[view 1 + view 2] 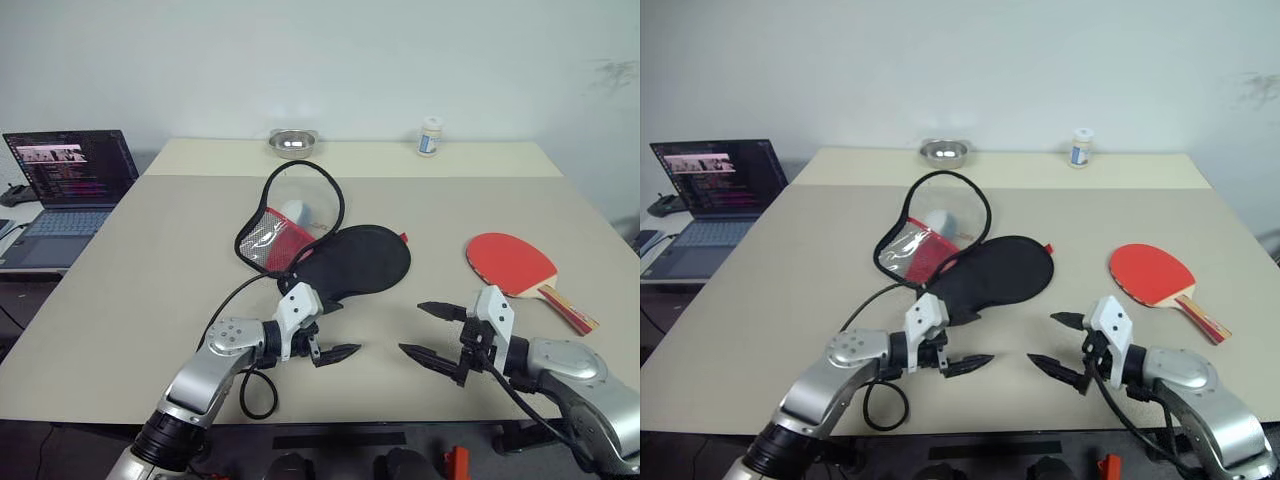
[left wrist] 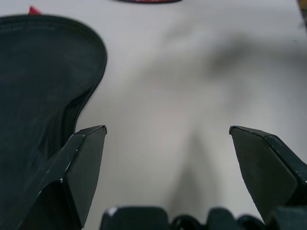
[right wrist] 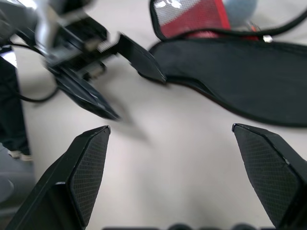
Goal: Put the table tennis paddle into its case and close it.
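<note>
Both grippers, left [image 1: 322, 343] and right [image 1: 432, 330], are hovering wide open and empty over the desk's [image 1: 120, 300] near edge. The case [image 1: 350, 262] is lying unzipped mid-desk, ready for loading, while the paddle [image 1: 512, 265] is waiting untouched near the right edge.

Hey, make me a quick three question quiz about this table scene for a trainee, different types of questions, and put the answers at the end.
1. True or false: the paddle is already inside the case.
2. Which claw is nearer the paddle? A) left claw B) right claw
3. Fill in: at the far edge of the table stand a small white bottle and a metal ____.

Key
1. False. The paddle lies bare on the table, on the robot's right, apart from the case, which lies unzipped.
2. B. Both claws are open and hold nothing.
3. bowl
</note>
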Action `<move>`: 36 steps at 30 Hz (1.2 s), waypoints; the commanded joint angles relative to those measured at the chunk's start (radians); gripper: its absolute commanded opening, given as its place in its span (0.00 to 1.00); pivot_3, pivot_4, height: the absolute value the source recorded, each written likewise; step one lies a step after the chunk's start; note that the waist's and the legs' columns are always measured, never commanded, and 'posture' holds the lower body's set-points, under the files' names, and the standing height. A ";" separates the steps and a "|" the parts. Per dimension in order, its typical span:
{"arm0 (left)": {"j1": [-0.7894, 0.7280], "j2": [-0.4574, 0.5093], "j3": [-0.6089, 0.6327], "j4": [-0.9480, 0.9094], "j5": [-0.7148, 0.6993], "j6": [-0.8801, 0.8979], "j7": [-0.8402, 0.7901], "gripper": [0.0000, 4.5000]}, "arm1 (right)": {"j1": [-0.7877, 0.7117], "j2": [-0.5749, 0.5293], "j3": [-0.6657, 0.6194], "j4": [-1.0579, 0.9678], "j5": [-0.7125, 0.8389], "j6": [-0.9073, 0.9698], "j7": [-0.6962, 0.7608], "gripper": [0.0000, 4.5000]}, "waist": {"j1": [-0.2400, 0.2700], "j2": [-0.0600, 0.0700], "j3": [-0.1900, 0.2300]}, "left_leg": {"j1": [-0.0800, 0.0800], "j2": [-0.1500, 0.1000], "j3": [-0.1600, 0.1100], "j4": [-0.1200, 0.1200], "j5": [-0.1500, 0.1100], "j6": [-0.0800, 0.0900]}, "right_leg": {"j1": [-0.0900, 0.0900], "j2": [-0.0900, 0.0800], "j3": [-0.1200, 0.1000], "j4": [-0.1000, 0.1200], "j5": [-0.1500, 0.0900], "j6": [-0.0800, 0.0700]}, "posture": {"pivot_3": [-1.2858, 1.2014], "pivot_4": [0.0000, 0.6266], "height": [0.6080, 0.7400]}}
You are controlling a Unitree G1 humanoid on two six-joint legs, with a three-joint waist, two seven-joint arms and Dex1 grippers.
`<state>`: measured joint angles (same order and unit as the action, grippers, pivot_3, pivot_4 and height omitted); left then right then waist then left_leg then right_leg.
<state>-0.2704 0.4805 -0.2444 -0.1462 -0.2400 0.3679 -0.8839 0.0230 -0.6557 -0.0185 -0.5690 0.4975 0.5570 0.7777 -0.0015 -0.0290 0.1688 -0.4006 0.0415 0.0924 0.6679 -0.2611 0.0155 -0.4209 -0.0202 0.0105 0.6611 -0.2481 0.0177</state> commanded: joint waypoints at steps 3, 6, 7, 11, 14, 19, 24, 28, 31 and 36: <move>-0.047 -0.028 0.017 0.024 -0.024 -0.026 -0.021 1.00 | 0.020 -0.024 -0.039 -0.024 0.008 0.005 -0.010 1.00 | 0.000 -0.001 0.000 | 0.000 -0.001 0.000 0.000 0.000 0.000 | 0.000 0.000 0.000 0.000 0.000 0.000 | 0.52 0.24 1.00; -0.061 -0.025 0.031 0.028 -0.019 -0.034 -0.011 1.00 | 0.004 -0.026 -0.047 -0.037 0.026 0.023 -0.016 1.00 | -0.001 -0.002 0.000 | 0.000 -0.001 0.000 0.000 0.000 0.000 | 0.000 0.000 0.000 0.000 0.000 0.000 | 0.52 0.24 1.00; -0.066 -0.023 0.043 0.030 -0.024 -0.031 -0.009 1.00 | -0.009 -0.029 -0.056 -0.049 0.040 0.035 -0.017 1.00 | -0.002 -0.002 0.000 | 0.000 0.000 0.000 0.000 0.000 0.000 | 0.000 0.000 0.000 0.000 0.000 0.000 | 0.52 0.24 1.00; -0.117 0.002 0.070 0.111 0.000 -0.083 -0.018 1.00 | -0.118 -0.026 -0.125 -0.077 0.137 0.121 -0.067 1.00 | -0.002 -0.002 0.001 | 0.001 0.000 0.000 0.000 0.000 0.000 | 0.000 0.000 0.000 0.001 0.000 0.000 | 0.52 0.24 1.00; -0.147 0.028 0.092 0.187 0.013 -0.127 -0.033 1.00 | -0.202 -0.027 -0.128 -0.107 0.208 0.222 -0.123 1.00 | -0.002 -0.002 0.001 | 0.001 0.000 -0.001 0.000 0.000 0.000 | 0.000 0.000 -0.001 0.001 0.000 0.000 | 0.52 0.24 1.00; -0.188 0.078 0.096 0.334 0.033 -0.206 -0.110 1.00 | -0.260 -0.028 -0.119 -0.152 0.277 0.319 -0.187 1.00 | -0.001 -0.002 0.001 | 0.000 0.000 -0.002 -0.003 0.000 0.000 | 0.000 0.000 -0.002 -0.002 0.002 -0.005 | 0.52 0.24 1.00; -0.267 0.089 0.044 0.523 0.081 -0.299 -0.232 1.00 | -0.210 -0.064 -0.138 -0.209 0.295 0.353 -0.204 1.00 | 0.004 -0.003 0.001 | -0.002 0.000 -0.002 -0.003 0.000 0.000 | -0.001 0.000 -0.003 -0.003 0.002 -0.006 | 0.52 0.24 1.00; -0.337 0.064 0.031 0.644 0.109 -0.364 -0.283 1.00 | -0.154 -0.077 -0.138 -0.242 0.292 0.340 -0.215 1.00 | 0.005 -0.005 0.001 | -0.002 -0.002 -0.003 -0.002 0.000 0.000 | 0.000 -0.001 -0.004 -0.003 0.002 -0.004 | 0.52 0.24 1.00; -0.366 0.042 0.019 0.690 0.116 -0.380 -0.330 1.00 | -0.132 -0.078 -0.139 -0.239 0.275 0.322 -0.219 1.00 | 0.000 -0.005 0.001 | -0.002 -0.002 -0.003 -0.002 0.000 0.000 | 0.000 -0.001 -0.004 -0.003 0.000 -0.001 | 0.52 0.24 1.00; -0.367 0.036 0.022 0.704 0.118 -0.384 -0.369 0.86 | -0.131 -0.071 -0.141 -0.237 0.272 0.316 -0.238 1.00 | -0.002 -0.005 0.001 | -0.002 0.000 -0.003 -0.002 0.000 0.000 | 0.000 0.000 -0.004 -0.002 0.000 -0.001 | 0.52 0.24 1.00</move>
<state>-0.6283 0.5146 -0.2279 0.5607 -0.1241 -0.0099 -1.2360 -0.1034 -0.7285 -0.1368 -0.7832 0.7678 0.8980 0.5470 -0.0038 -0.0344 0.1694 -0.4020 0.0415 0.0890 0.6658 -0.2608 0.0152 -0.4209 -0.0201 0.0062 0.6593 -0.2480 0.0165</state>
